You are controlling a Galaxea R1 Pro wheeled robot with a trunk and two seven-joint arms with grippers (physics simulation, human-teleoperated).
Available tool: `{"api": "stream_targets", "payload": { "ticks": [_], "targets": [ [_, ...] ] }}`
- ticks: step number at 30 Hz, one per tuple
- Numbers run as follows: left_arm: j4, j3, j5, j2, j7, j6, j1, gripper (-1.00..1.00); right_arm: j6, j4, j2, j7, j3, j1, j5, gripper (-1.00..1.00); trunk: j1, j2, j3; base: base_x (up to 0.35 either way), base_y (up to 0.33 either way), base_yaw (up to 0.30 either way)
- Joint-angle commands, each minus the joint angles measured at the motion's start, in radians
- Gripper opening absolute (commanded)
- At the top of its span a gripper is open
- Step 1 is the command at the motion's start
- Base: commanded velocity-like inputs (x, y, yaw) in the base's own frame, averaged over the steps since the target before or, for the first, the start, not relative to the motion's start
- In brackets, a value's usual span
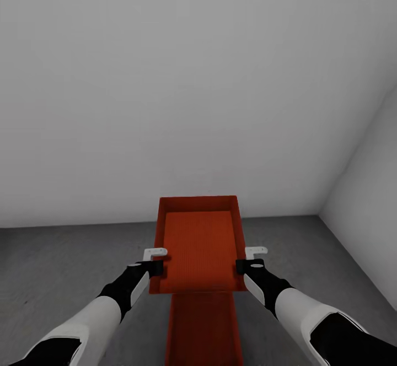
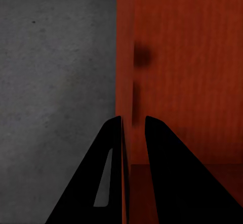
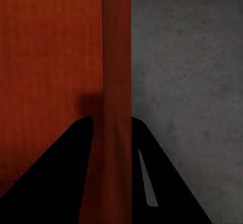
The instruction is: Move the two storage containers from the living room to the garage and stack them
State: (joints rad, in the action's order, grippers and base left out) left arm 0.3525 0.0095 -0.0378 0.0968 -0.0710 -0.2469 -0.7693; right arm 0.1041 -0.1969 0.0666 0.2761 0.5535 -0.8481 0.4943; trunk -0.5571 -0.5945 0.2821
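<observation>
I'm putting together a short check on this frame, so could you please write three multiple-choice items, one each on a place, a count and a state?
1. Where do the grippers hold the upper container?
A. On its two long side walls
B. On its far wall
C. Under its base

2. How many orange-red containers show in the head view?
A. One
B. Two
C. Three

3. How is the left gripper?
A. Open above the floor
B. Shut on nothing
C. Shut on the container's wall

Answers:
1. A: the left gripper and the right gripper sit at opposite side walls.
2. B: the held one, and a lower container beneath it on the grey floor.
3. C: in the left wrist view its fingers straddle the thin wall.
</observation>
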Motion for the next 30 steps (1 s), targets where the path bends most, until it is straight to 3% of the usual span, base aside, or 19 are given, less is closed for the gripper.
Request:
{"api": "stream_targets", "payload": {
  "ticks": [1,30],
  "targets": [
    [0.005,-0.013,-0.019,0.001,-0.003,0.006,-0.001,-1.00,0.006,0.001,0.007,-0.011,0.031,0.000,0.038,-1.00,0.000,-0.002,0.003,0.000,0.000,0.000],
    [0.005,-0.013,-0.020,0.001,-0.003,0.006,-0.001,-1.00,0.006,0.001,0.009,-0.011,0.031,0.000,0.038,-1.00,0.000,-0.002,0.050,0.000,0.000,0.000]
  ]
}}
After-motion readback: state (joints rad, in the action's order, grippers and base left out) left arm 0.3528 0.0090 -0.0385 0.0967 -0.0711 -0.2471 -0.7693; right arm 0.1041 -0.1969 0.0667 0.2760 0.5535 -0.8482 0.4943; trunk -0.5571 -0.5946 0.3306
